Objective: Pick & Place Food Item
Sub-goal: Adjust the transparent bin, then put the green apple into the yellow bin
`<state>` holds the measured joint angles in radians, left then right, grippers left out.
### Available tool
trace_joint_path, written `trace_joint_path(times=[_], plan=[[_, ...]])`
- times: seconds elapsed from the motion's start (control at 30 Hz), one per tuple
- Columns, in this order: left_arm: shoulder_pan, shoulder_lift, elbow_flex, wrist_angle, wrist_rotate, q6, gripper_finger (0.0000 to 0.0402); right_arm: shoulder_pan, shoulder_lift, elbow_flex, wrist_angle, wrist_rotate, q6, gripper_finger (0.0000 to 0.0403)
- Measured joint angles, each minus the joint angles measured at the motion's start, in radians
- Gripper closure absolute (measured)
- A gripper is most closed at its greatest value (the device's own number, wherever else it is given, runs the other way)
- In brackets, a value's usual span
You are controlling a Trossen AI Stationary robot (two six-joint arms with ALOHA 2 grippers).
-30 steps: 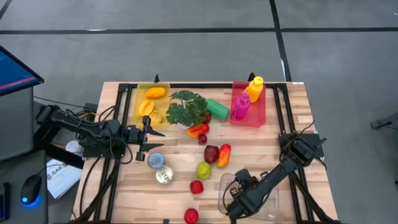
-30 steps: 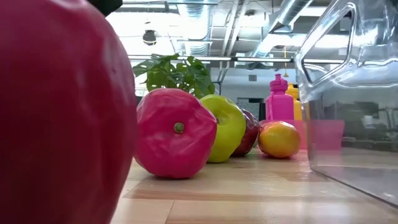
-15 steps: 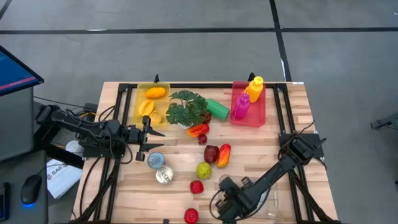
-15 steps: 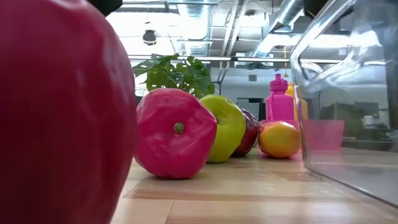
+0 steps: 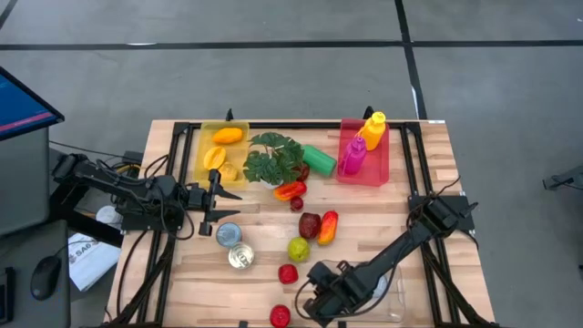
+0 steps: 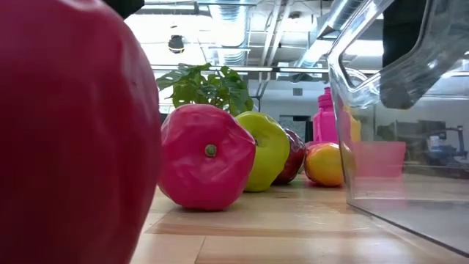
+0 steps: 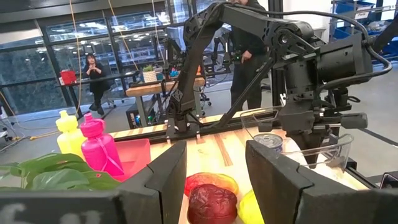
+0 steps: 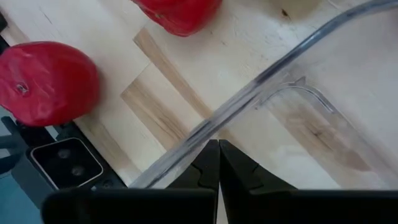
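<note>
Table (image 5: 428, 182): two tins (image 5: 234, 246); right fingers (image 8: 212, 163) shut at clear container's rim; left fingers' (image 7: 165, 180) state unclear.

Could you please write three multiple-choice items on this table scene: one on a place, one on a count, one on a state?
1. The pink bottle stands in
A. the red bin
B. the yellow bin
C. the clear container

2. Tin cans on the table:
A. one
B. two
C. four

3. The right gripper has its jaws
A. wide open
B. shut
C. out of view

Answers:
1 A, high view shows it beside the yellow bottle there.
2 B, a pair near the left gripper.
3 B, right wrist view shows fingers together at the container's rim.
</note>
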<state>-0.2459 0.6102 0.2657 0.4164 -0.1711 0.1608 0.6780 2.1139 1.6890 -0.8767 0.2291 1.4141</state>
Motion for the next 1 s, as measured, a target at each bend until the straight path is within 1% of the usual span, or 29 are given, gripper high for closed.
trace_joint_path(times=[0.53, 0.67, 0.8, 0.9, 1.0], plan=[[0.0, 0.0, 0.0, 0.0, 0.0, 0.0, 0.0248, -0.001, 0.0, 0.0, -0.008, -0.045, 0.014, 0.0403], [0.0, 0.0, 0.0, 0.0, 0.0, 0.0, 0.0248, -0.005, 0.0, 0.0, -0.045, -0.048, 0.024, 0.0403], [0.0, 0.0, 0.0, 0.0, 0.0, 0.0, 0.0248, -0.002, -0.037, 0.0, -0.068, -0.049, 0.004, 0.0403], [0.0, 0.0, 0.0, 0.001, 0.0, 0.0, 0.0248, 0.014, -0.091, 0.0, -0.083, -0.003, -0.015, 0.0403], [0.0, 0.0, 0.0, 0.005, 0.0, 0.0, 0.0248, 0.043, -0.144, 0.0, -0.122, 0.105, -0.016, 0.0403]])
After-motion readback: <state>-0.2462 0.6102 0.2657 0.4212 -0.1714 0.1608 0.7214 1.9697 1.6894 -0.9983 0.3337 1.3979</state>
